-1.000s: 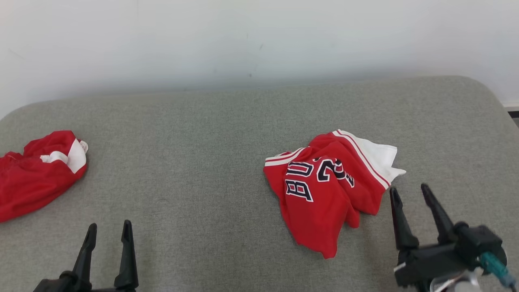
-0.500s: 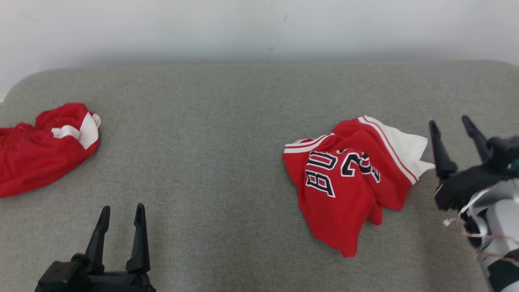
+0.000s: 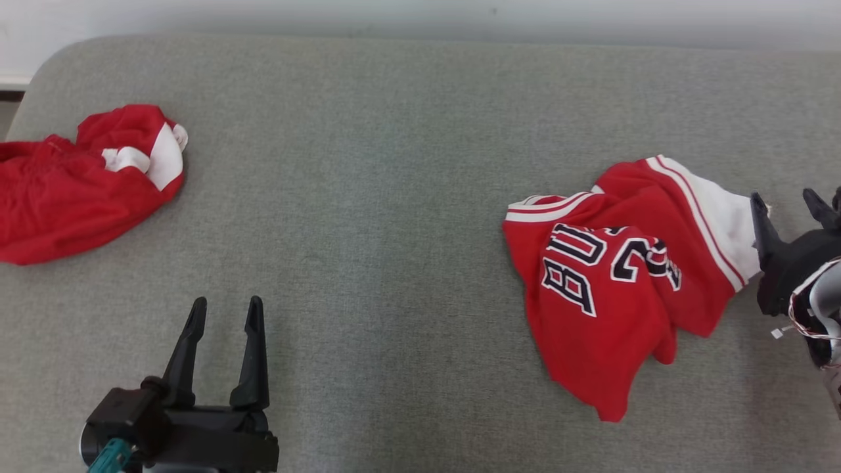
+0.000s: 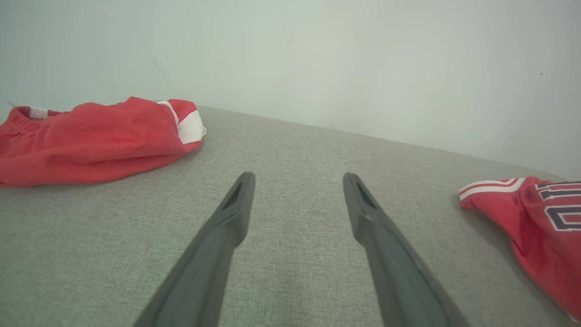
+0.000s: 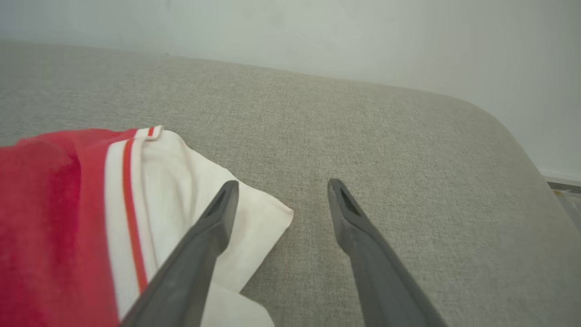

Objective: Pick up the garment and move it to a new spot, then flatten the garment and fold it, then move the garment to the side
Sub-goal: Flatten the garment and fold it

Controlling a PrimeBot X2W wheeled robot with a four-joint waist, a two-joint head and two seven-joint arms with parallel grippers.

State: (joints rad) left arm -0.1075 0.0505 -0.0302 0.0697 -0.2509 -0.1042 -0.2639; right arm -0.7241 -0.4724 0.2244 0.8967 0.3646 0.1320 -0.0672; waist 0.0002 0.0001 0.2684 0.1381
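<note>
Jersey (image 3: 611, 289) by cushion's (image 3: 394, 164) right edge: light, limp, probably slippery. Pinch white hem corner (image 5: 268, 213). Right hand (image 3: 782, 194) apart beside it, left hand (image 3: 227, 300) apart, both empty.

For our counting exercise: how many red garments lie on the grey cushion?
2. A crumpled red garment lies at the grey cushion's left edge, partly cut off by the frame; a lettered red-and-white jersey lies at the right, beside the open right gripper. None looks hidden.
</note>
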